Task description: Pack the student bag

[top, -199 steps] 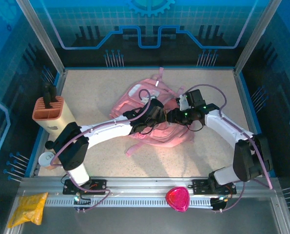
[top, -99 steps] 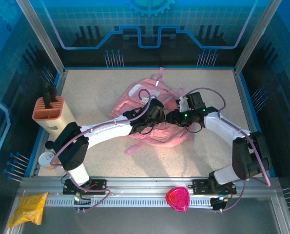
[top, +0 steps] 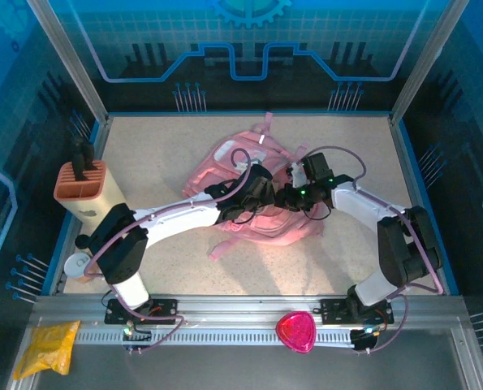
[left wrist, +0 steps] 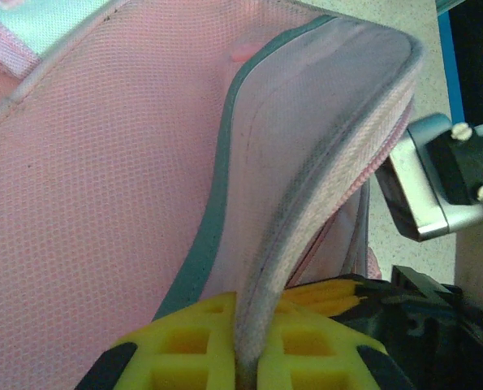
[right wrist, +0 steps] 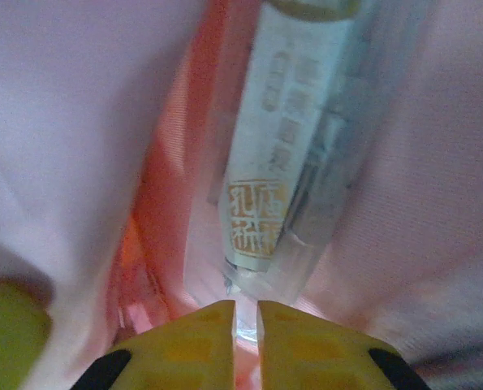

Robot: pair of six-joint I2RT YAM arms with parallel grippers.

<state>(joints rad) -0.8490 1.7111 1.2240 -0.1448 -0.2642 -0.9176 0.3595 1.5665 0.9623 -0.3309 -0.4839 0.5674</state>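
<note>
Left jaws astride student bag (left wrist: 314, 154) edge

Bright overhead light — soft, blurred wrist close-ups

Backpack (top: 225, 154) takes middle-rear of table (top: 160, 142); both arms meet over it. Left arm (top: 176, 213) slants across left-centre, right arm (top: 363, 203) arcs across right-centre. Open wedge of bare table between arms, near-centre, up to backpack's front edge. Also bare: both far corners, strip along right wall. Tan holder (top: 80, 188) and white disc (top: 77, 265) crowd left wall.

Inside backpack: clear-wrapped packet (right wrist: 282, 162) just ahead of right gripper (right wrist: 245, 307), pink fabric close on both sides. Left gripper (left wrist: 249, 341) pinches folded backpack edge; grey metal bracket (left wrist: 432, 191) near, at right.
</note>
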